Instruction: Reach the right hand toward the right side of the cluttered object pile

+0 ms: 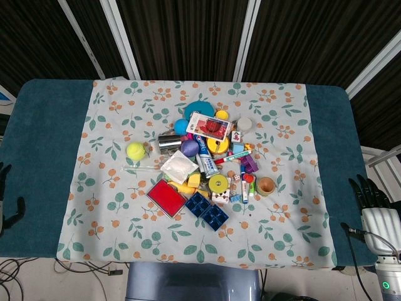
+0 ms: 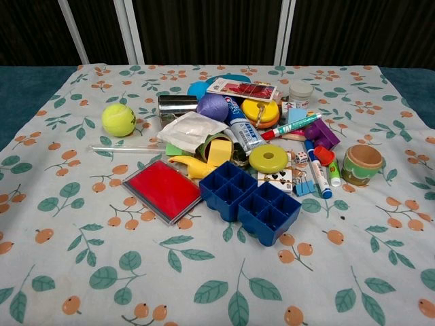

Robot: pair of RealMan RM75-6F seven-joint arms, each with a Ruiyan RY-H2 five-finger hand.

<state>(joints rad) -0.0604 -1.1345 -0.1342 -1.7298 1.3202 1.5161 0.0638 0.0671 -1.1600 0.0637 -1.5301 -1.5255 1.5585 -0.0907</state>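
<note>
Basically right hand (image 1: 369, 191) parked off the table's right edge, fingers spread, holding nothing; reach not begun. Object pile (image 1: 210, 164) sits well to its left, small wooden cup (image 1: 265, 185) nearest, likely first reachable.

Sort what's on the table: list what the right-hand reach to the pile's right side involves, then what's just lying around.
Job:
right hand, at the table's right edge
wooden cup, marker, purple block on the pile's right side

Lying about:
tennis ball
red flat case
blue tray
left hand, far left
</note>
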